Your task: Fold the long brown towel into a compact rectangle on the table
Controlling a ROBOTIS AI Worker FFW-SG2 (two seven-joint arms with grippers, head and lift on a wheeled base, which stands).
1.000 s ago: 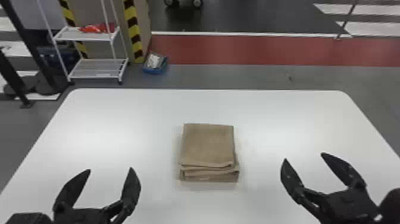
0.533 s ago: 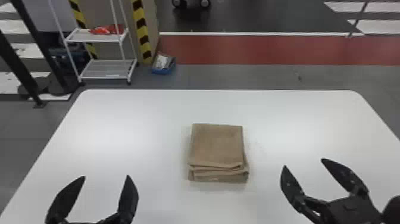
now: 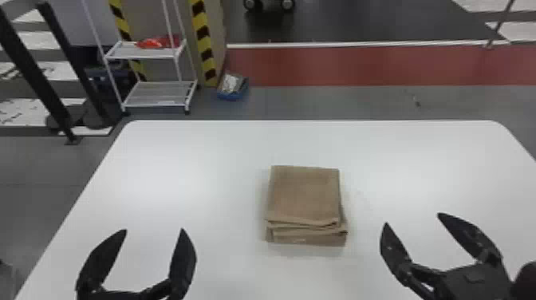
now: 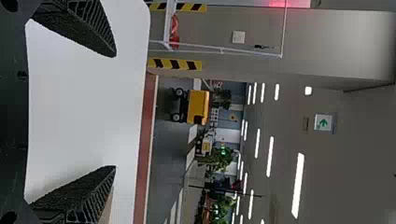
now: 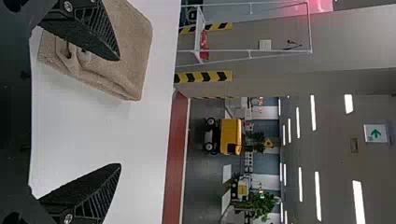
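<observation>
1. My left hand (image 3: 154,229) is hanging released, near left.
2. My right hand (image 3: 412,218) is hanging released, near right.
3. The folded brown towel (image 3: 305,195) is lying between them, slightly farther off, on the tabletop (image 3: 199,159).

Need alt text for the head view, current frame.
A brown towel, folded into a compact stack, lies near the middle of a white table. The robot's open left gripper and open right gripper sit nearer the camera on either side, apart from it. A white shelf rack stands beyond.
</observation>
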